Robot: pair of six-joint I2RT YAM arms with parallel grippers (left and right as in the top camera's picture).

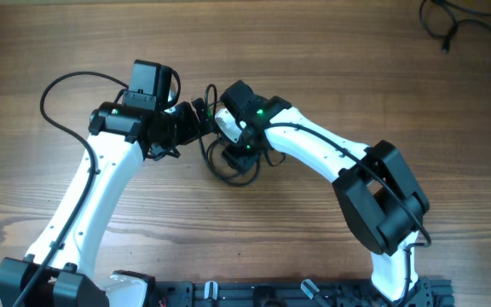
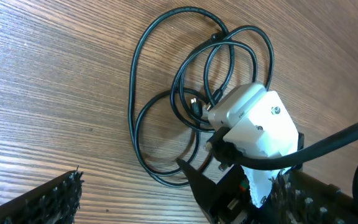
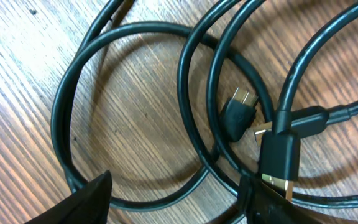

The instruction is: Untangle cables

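Right wrist view: the right gripper (image 3: 176,190) is spread low in frame, its fingers straddling looped black cables (image 3: 135,112), with three plugs (image 3: 238,115) centre-right. Left wrist view: the left gripper (image 2: 179,190) is spread too. Overhead: a separate cable (image 1: 467,26) lies upper right.

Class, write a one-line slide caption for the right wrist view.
Open right gripper straddling looped, overlapping black cables on a wooden table, three plug ends lying among the loops.
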